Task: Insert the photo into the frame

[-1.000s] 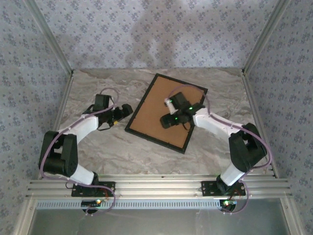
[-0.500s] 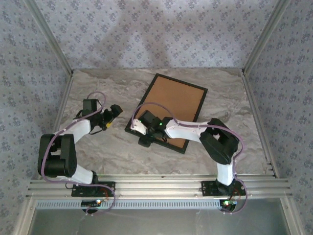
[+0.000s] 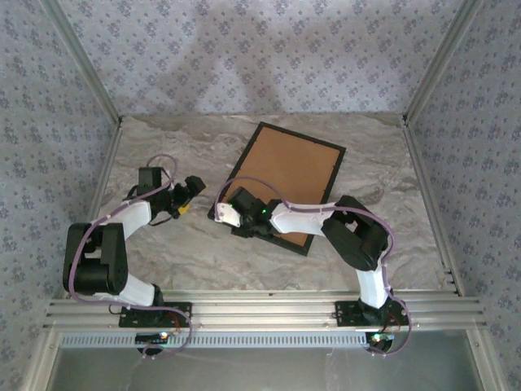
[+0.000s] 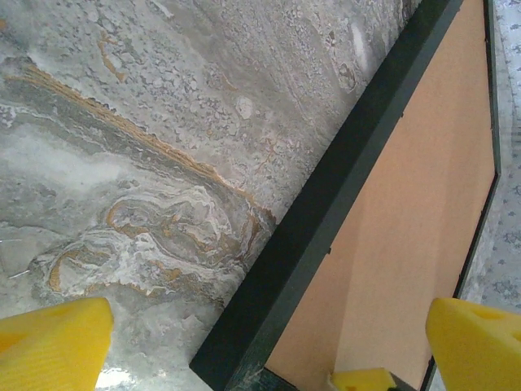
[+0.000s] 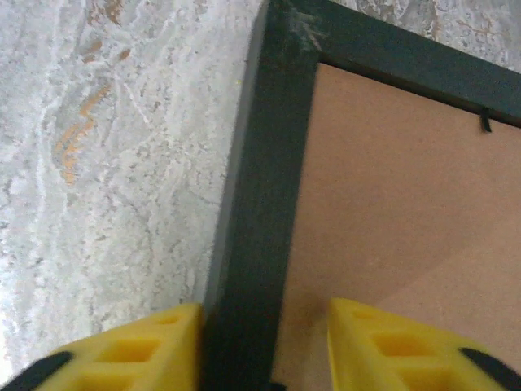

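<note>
Frame face-down at centre, backing board up, right gripper parted astride lower-left rail, left gripper spread wide above table.

1. The left arm has smooth white link shells set between bulky black joint housings.
2. The right arm has the same white and black build, and a small green light glows near its wrist.
3. A thin lilac cable loops loosely along each arm.
4. The left gripper carries plain, blocky yellow fingers.
5. The right gripper has yellow fingers moulded with rectangular recesses and edged in black.
</note>
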You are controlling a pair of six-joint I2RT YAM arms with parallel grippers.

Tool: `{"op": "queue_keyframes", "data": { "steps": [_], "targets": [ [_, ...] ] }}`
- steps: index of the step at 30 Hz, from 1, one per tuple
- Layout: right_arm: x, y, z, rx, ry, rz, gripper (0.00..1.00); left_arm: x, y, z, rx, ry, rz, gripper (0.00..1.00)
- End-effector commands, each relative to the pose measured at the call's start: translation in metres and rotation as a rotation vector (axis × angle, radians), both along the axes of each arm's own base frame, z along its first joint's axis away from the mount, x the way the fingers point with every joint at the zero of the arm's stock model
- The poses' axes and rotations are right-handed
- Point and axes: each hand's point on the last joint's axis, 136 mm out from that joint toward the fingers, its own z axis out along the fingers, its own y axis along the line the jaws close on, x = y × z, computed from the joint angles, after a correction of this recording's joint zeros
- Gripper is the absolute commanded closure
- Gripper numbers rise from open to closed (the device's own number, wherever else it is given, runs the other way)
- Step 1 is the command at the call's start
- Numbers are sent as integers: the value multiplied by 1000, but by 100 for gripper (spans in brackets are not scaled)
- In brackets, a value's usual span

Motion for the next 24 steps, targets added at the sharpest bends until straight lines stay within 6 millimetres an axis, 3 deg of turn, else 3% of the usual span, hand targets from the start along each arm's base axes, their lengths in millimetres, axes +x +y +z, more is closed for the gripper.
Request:
{"op": "queue_keyframes", "data": {
  "steps": [1,5,8,10,11,15,20,24],
  "targets": [
    [-8,-9,-13,-53,21,29,69,2,-4,3,-32,-5,-11,1],
    [-8,-7,6,-18,10,38,80,3,-8,0,-54,8,-18,1],
    [-5,-6,31,28,-24,33,83,5,-15,-1,-72,18,-31,1],
    [-5,-3,56,78,-49,38,84,8,-28,0,-100,23,-61,1],
    [-11,-11,51,71,-37,40,84,10,-34,1,-110,26,-78,1],
    [-15,-12,79,137,-57,51,85,15,-58,1,-141,31,-128,1],
    [-20,-15,92,175,-60,54,86,21,-91,4,-209,30,-193,2],
    [-20,-17,88,178,-49,47,86,22,-114,8,-267,20,-238,1]
  ]
}}
